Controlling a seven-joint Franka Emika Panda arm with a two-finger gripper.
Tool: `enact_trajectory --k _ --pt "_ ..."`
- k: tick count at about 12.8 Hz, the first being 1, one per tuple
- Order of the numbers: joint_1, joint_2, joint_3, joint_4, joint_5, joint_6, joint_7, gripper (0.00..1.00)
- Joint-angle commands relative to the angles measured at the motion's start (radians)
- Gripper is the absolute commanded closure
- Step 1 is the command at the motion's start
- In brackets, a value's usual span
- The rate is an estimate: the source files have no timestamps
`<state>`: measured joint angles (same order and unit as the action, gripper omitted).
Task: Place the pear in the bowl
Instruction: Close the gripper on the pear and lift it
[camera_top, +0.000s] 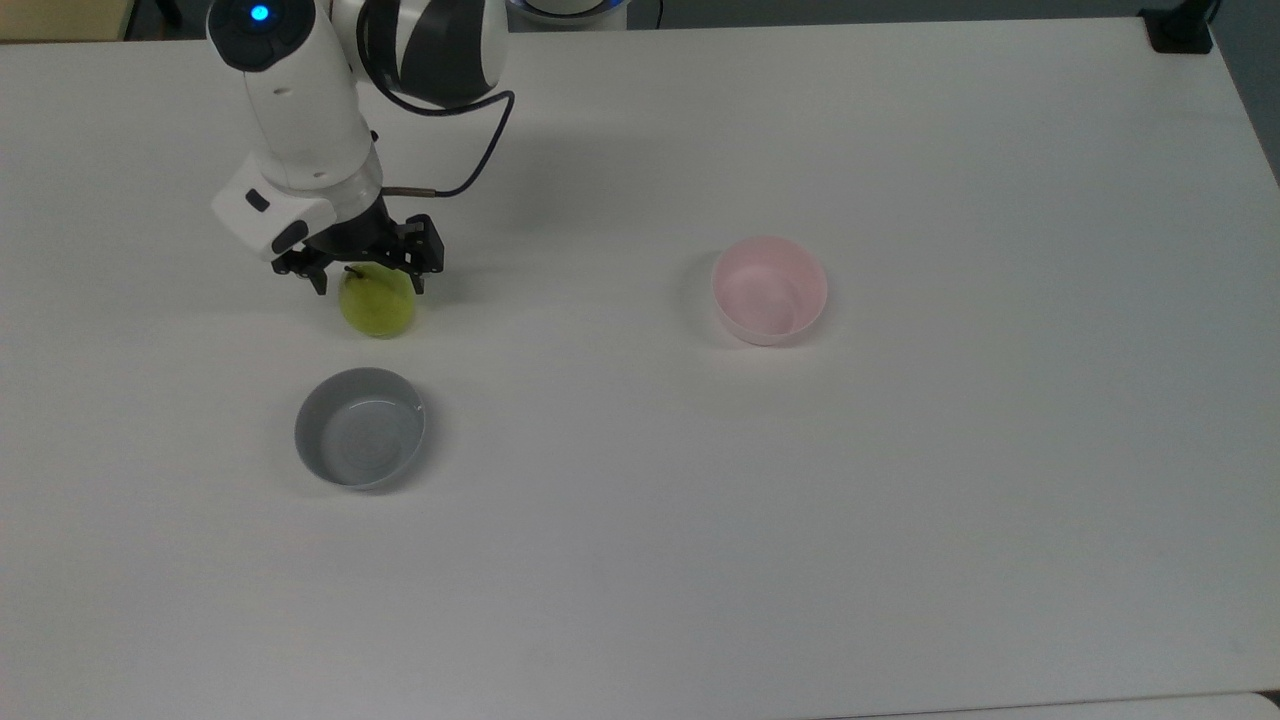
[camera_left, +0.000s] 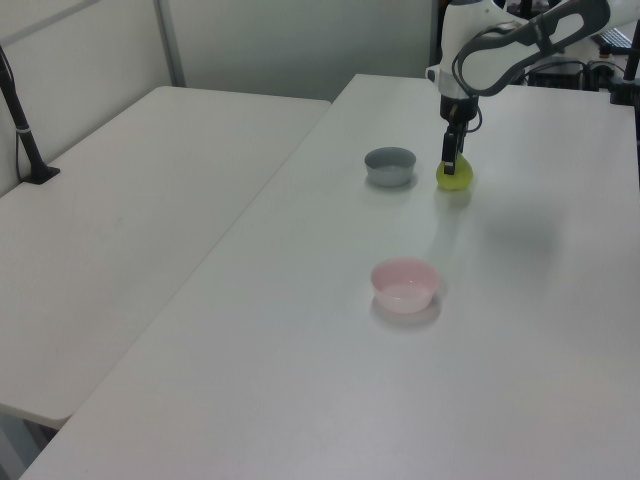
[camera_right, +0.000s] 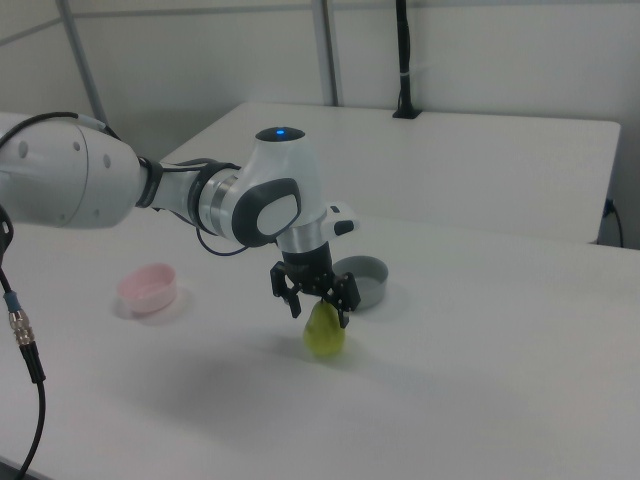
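black two-finger gripper (camera_top: 366, 284) hangs wide open astride the top of the small yellow-green pear (camera_top: 378, 308), not yet closed. the pear sits on the white table (camera_top: 900, 500) beside a grey bowl (camera_top: 359, 428), well apart from the empty pale pink bowl (camera_top: 769, 290); grasping, carrying and placing all remain.

Table (camera_top: 900, 500): matt white. Pink bowl (camera_top: 769, 290), grey bowl (camera_top: 359, 428): glossy, plastic-looking. Pear (camera_top: 378, 308): smooth, slight sheen. Arm shell (camera_right: 60, 185): glossy white plastic.
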<state>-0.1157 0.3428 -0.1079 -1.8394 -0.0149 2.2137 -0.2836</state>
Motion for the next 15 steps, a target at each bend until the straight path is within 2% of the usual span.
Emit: enact_trajectory --k 1,3,4,5,8,11,15 --pt "0.016 0.001 -0.007 -0.032 0.001 0.027 0.006 0.08" --pt "0.016 0.007 -0.007 -0.035 0.0 0.027 0.004 0.53" --pt "0.016 0.005 -0.007 -0.034 0.0 0.027 0.004 0.71" --pt "0.014 0.004 -0.007 -0.032 0.0 0.024 0.001 0.79" --pt "0.016 -0.028 -0.007 -0.029 0.0 0.006 -0.012 0.8" --pt "0.025 -0.099 -0.006 -0.003 0.0 -0.078 -0.005 0.8" --pt "0.054 -0.148 -0.006 0.15 -0.002 -0.3 -0.005 0.8"
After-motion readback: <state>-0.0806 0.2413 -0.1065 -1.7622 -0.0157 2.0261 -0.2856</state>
